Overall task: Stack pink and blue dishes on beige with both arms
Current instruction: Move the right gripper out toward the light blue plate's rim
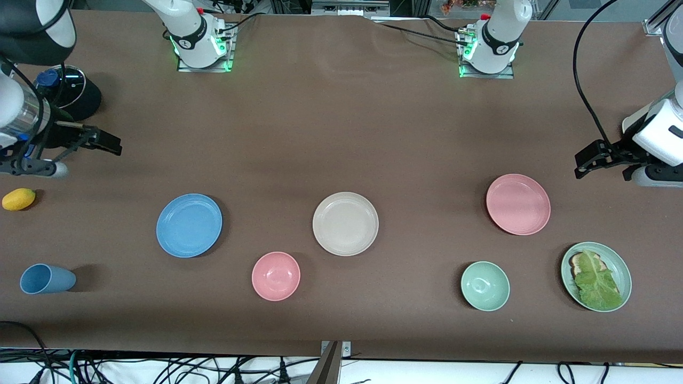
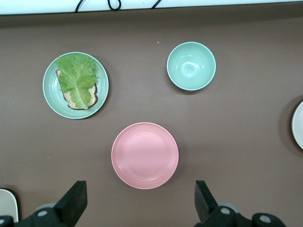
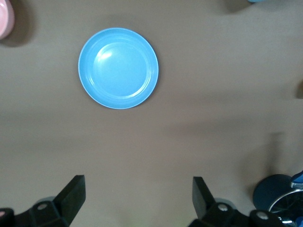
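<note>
Midway along the table lies the beige plate (image 1: 345, 223), empty. Toward the right arm's end from it rests the blue plate (image 1: 189, 225); toward the left arm's end, and slightly farther from the front camera, the pink plate (image 1: 517, 204). Both grippers hang spread open and empty: the left gripper (image 2: 140, 202) over bare table by the pink plate, the right gripper (image 3: 137, 198) near the blue plate.

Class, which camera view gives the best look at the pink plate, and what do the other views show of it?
The left wrist view: the pink plate fills its middle, seen whole from straight above. The front view shows it whole but smaller, toward the left arm's end of the table. The right wrist view does not show it.
</note>
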